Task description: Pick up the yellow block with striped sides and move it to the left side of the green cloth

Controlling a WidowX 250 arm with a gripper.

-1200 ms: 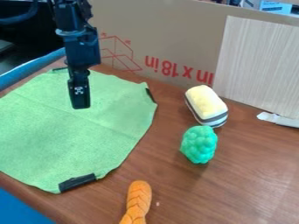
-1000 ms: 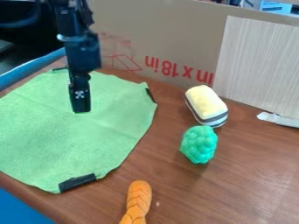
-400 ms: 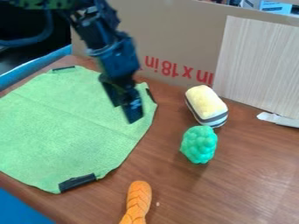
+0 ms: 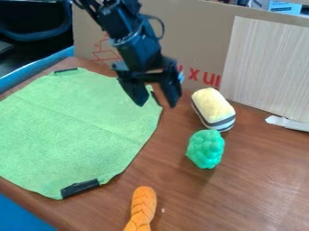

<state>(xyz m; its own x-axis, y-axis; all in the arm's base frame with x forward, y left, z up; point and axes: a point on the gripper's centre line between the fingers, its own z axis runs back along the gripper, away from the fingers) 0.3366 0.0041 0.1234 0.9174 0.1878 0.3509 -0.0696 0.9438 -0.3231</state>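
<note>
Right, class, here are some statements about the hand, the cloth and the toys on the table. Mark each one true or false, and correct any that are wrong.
1. The hand has its fingers spread apart. True.
2. The hand is gripping the yellow block. False: the hand is empty, and the block lies on the table.
3. The bumpy green toy is nearer the camera than the yellow block. True.
4. The orange stick lies on the green cloth. False: it lies on the table, off the cloth.
5. The yellow block has dark stripes. True.
</note>
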